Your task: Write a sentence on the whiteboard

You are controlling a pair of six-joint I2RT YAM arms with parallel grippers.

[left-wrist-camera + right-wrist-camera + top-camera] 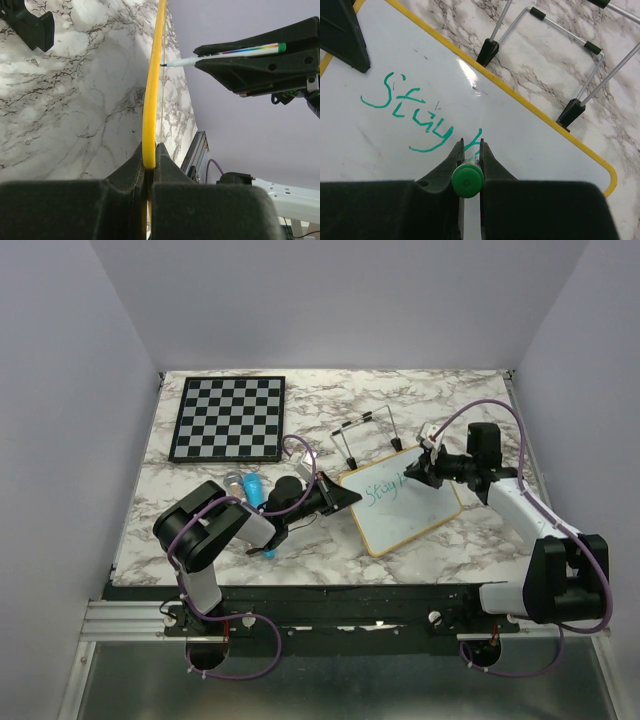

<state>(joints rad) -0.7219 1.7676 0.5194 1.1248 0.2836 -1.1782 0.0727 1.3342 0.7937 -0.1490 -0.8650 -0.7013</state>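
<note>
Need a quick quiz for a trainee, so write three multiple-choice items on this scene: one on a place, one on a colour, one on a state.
1. Where does the chessboard lie on the table?
A. far left corner
B. near right corner
C. middle of the near edge

2. What colour is the writing on the whiteboard?
A. red
B. green
C. black

3. How is the left gripper?
A. open
B. shut on nothing
C. shut on the whiteboard's edge

Answers:
1 A, the top view shows it in the far left corner.
2 B, the strokes are green.
3 C, its fingers pinch the board's frame.
</note>
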